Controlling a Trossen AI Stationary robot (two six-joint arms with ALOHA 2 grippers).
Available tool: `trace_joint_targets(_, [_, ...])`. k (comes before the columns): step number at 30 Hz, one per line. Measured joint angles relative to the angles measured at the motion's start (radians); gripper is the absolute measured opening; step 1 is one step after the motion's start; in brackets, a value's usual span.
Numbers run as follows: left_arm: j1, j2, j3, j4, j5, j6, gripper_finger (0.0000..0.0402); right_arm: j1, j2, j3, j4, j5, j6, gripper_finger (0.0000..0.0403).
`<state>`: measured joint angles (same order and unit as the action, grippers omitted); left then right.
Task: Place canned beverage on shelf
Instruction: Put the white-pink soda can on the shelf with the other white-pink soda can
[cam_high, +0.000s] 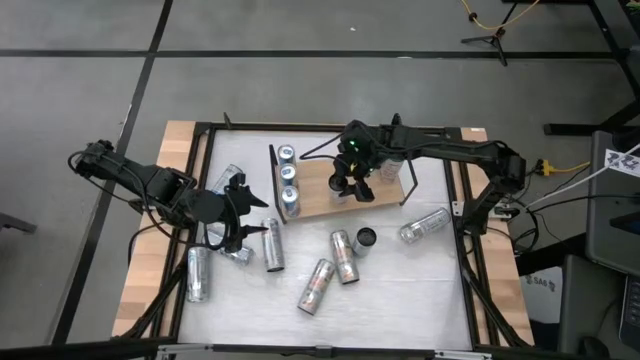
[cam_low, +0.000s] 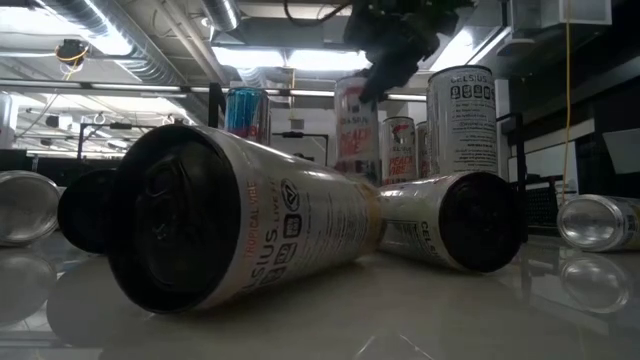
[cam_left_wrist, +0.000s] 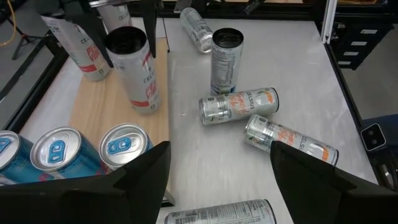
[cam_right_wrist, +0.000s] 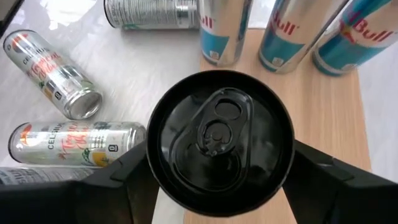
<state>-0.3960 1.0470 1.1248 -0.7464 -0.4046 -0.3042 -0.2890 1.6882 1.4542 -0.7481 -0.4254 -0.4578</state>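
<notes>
high view: the right gripper (cam_high: 352, 178) stands over the shelf (cam_high: 320, 200), its fingers opening around an upright can (cam_high: 357, 186) whose base rests on the wooden board, near the board's middle. three blue-topped cans (cam_high: 287, 178) stand in a row at the shelf's left end. the left gripper (cam_high: 232, 222) hovers low over the white counter (cam_high: 400, 280) left of the shelf, fingers apart and holding nothing, with lying cans just beside it

right wrist view: the upright can (cam_right_wrist: 221, 142) shows its dark top and pull tab between the two fingers; beyond it on the board stand cans with blue and silver sides and red letters reading "bull" (cam_right_wrist: 283, 28). off the board, lying cans read "celsius" (cam_right_wrist: 53, 65)

left wrist view: the can at the right gripper is white with red lettering beginning "ce", and a second white can (cam_left_wrist: 79, 46) stands on the board behind it. on the counter an upright dark-topped can (cam_left_wrist: 226, 59) shows a small-print panel too fine to read, and two lying cans (cam_left_wrist: 239, 106) carry orange and silver "celsius" labels

low view: the nearest lying can (cam_low: 240, 225) reads "celsius" and "tropical vibe"; another lying can (cam_low: 450, 220) also reads "celsius". behind them an upright can (cam_low: 462, 120) has "celsius" at its top edge, and a blue and red can (cam_low: 247, 112) stands farther back
</notes>
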Motion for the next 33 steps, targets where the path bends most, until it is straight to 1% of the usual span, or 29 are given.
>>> trace_joint_targets(5, [0.000,0.000,0.000,0.000,0.000,0.000,0.0267,0.000,0.000,-0.024,0.017,0.015,-0.001,0.0267])
trace_joint_targets(33, [0.000,0.000,0.000,0.000,0.000,0.000,0.0267,0.000,-0.002,-0.027,0.021,0.032,0.006,0.0269])
